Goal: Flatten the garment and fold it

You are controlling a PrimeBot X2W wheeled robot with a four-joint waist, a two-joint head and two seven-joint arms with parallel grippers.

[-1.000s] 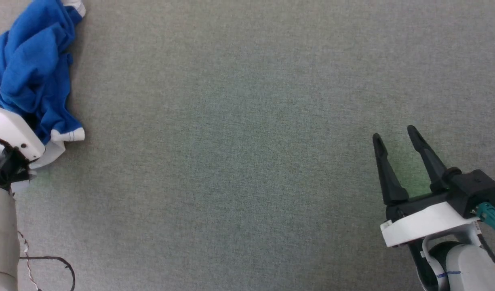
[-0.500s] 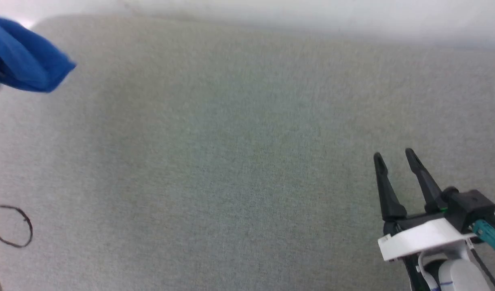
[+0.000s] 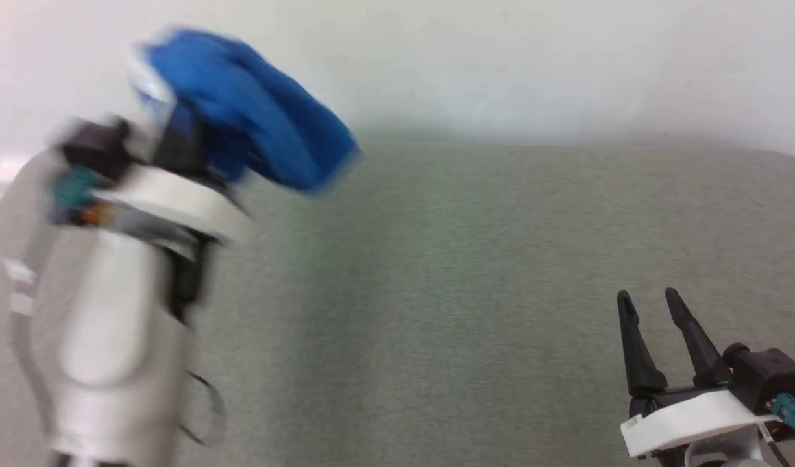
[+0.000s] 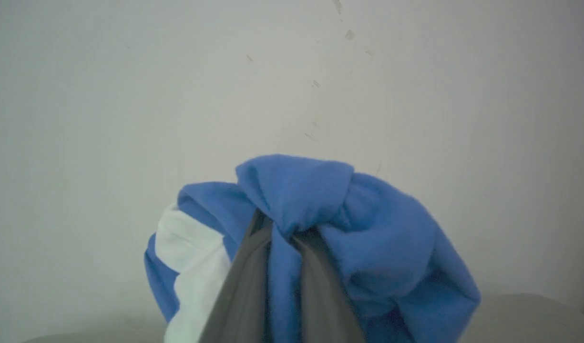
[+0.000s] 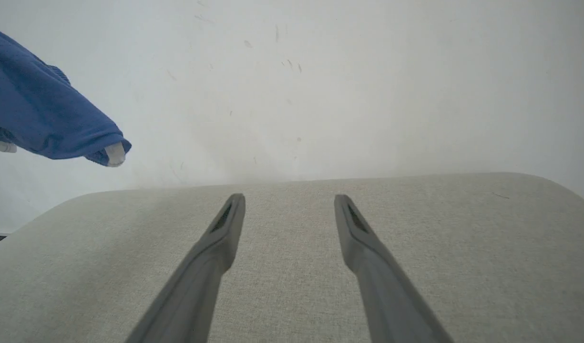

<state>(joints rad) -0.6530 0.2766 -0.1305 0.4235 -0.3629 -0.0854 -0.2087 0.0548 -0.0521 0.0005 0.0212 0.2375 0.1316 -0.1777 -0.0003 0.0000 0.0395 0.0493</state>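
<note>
The garment [image 3: 254,123] is a bunched royal-blue bundle with a white band, held up in the air at the upper left of the head view, blurred by motion. My left gripper [image 4: 281,228] is shut on the garment [image 4: 368,247], its two grey fingers pinching a blue fold while the rest hangs around them. In the right wrist view the garment [image 5: 44,119] hangs at the upper left, clear of the table. My right gripper [image 3: 649,299] stands open at the lower right above the table, nothing between its fingers [image 5: 225,228].
A grey-green cloth-covered table [image 3: 475,292] spreads below, its far edge meeting a pale wall [image 3: 533,65]. My pale left forearm [image 3: 111,337] rises at the lower left, a thin dark cable looping beside it.
The head camera has tilted up, bringing the wall into view. My left arm has lifted the garment off the table and swung it up and to the right. The right gripper stays open.
</note>
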